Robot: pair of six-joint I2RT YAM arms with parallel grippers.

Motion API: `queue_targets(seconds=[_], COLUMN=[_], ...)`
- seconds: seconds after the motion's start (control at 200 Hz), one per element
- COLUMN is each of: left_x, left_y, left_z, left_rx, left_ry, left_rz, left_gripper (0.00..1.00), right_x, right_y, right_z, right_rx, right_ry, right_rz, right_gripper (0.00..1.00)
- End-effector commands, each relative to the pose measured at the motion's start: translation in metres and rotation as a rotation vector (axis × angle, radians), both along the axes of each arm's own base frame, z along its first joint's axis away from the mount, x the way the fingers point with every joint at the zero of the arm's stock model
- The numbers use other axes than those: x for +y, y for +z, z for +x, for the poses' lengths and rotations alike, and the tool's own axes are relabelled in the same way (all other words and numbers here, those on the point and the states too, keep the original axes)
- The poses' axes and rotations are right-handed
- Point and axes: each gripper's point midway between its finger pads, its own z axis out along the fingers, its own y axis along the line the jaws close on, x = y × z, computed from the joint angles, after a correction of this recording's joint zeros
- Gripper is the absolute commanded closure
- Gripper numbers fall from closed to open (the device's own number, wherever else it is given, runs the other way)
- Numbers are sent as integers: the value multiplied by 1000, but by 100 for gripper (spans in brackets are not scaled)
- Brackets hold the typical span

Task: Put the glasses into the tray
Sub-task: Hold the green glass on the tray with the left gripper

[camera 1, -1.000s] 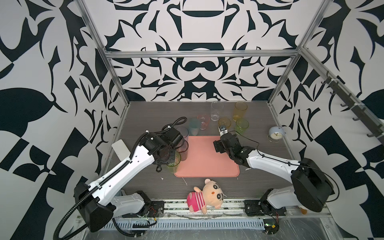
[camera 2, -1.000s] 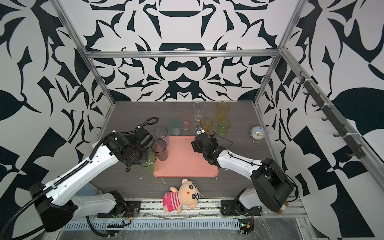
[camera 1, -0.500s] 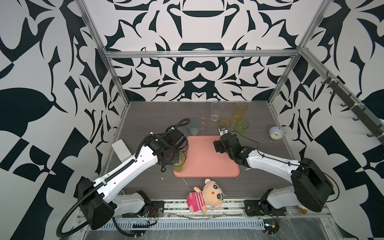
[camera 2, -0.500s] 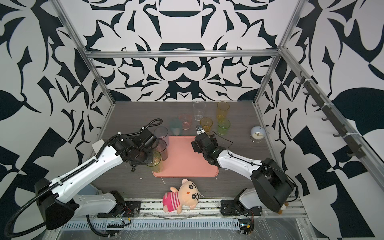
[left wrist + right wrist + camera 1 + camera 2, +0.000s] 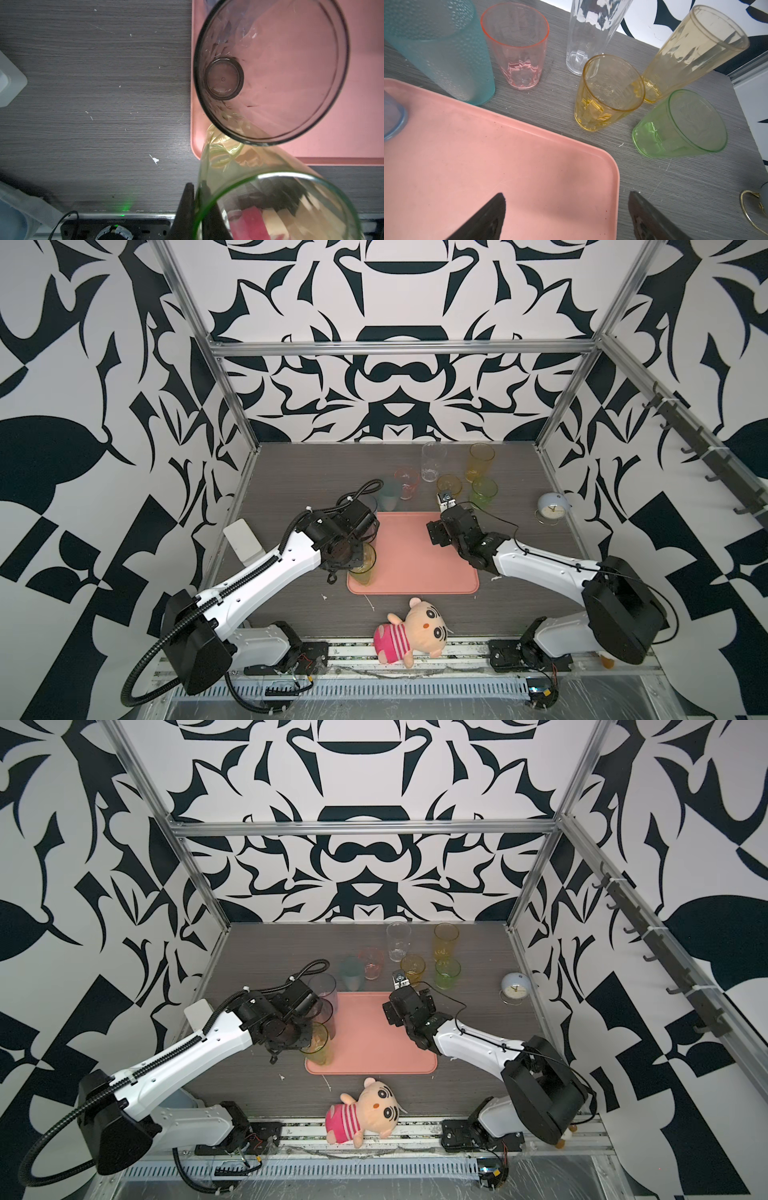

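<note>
Yellow-green tumbler [image 5: 239,166] rim clenched by left tool [image 5: 197,212], seen by left wrist and both top views; right tool [image 5: 566,193] released, empty, above salmon tray [image 5: 488,155] far right corner

The table [image 5: 83,83] is grey wood grain, matt and finely ridged, flecked with white crumbs. The tray [image 5: 508,176] looks like smooth matt plastic, lightly scuffed and dotted with dark specks. The teal glass [image 5: 446,52] has a pebbled, frosted skin. The pink glass [image 5: 517,47], clear glass [image 5: 589,31], amber glass [image 5: 608,91], yellow glass [image 5: 691,47] and green glass [image 5: 679,124] are glossy and see-through with faceted walls. The smoky glass [image 5: 270,72] and yellow-green glass [image 5: 249,166] are glossy too, with smooth rims. The doll [image 5: 411,630] is soft plush cloth. The arms [image 5: 266,572] wear glossy white plastic shells. The frame [image 5: 399,348] is dull silver metal. The clock [image 5: 549,506] stands on thin gold-coloured wire.
</note>
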Motion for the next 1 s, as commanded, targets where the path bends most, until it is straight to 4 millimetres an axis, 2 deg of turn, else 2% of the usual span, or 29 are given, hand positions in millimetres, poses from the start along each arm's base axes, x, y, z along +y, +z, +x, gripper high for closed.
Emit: queue_targets(seconds=[0.0,0.65,0.81,0.995], left_x=[0,2,2,3], left_y=[-9,-21,-16,-5], left_z=[-1,-4,-3,-1], left_rx=[32,65,54,32], left_ry=[9,8,10,12], left_rz=[26,61,51,46], left_gripper=[100,97,89,85], right_x=[5,6,5,4], right_y=[20,18,19,20], right_z=[9,9,9,9], right_rx=[-44,-38,-40,-42], right_ry=[-22,-21,-21,-24], right_rz=[30,25,27,28], right_gripper=[5,5,5,5])
